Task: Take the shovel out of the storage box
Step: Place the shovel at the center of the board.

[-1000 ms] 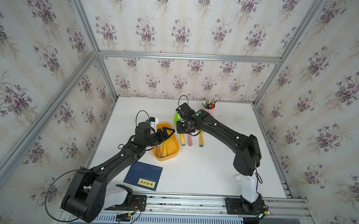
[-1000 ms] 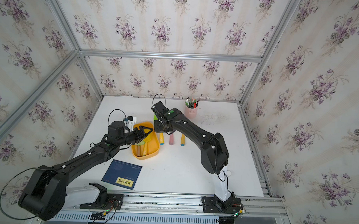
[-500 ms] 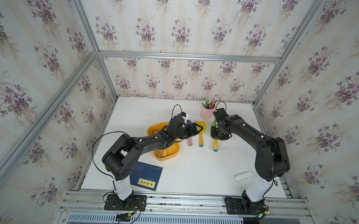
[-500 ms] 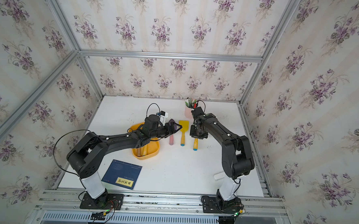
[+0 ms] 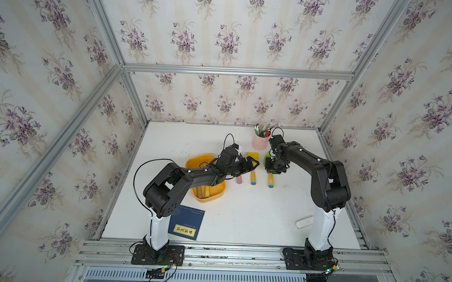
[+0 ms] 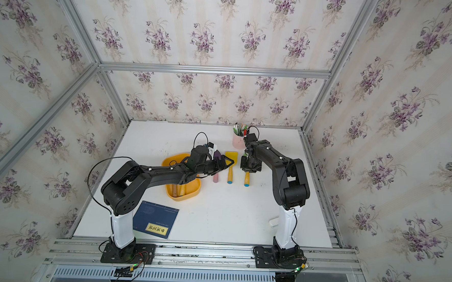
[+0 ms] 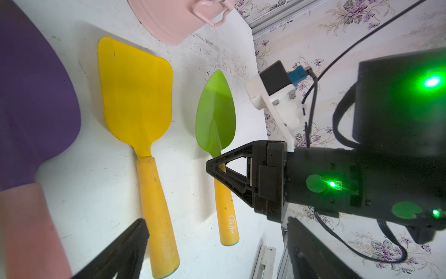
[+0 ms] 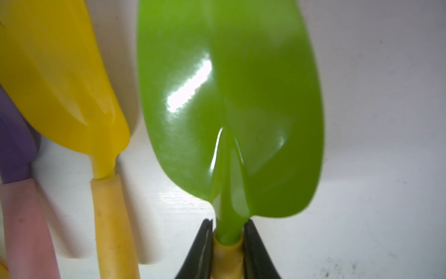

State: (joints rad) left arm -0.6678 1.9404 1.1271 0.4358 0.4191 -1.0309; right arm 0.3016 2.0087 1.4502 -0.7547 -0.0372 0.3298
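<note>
And there it was: the right jaws clenched on the neck of the green-bladed plastic shovel with the yellow handle [image 8: 229,96], outside the shallow yellow-orange plastic storage box [image 5: 208,199] and down at table level. At its 9 o'clock lay the yellow square-bladed shovel [image 5: 253,159], then the purple-bladed shovel with the pink handle [image 5: 239,180], and the box further toward 9 o'clock. The left jaws, spread wide and gripping nothing, hovered over those two. A couple of handles [image 5: 203,192] showed inside the box. The pink pen cup [image 5: 259,144] stood at 12 o'clock of the shovels on the white table [image 5: 242,222].
</note>
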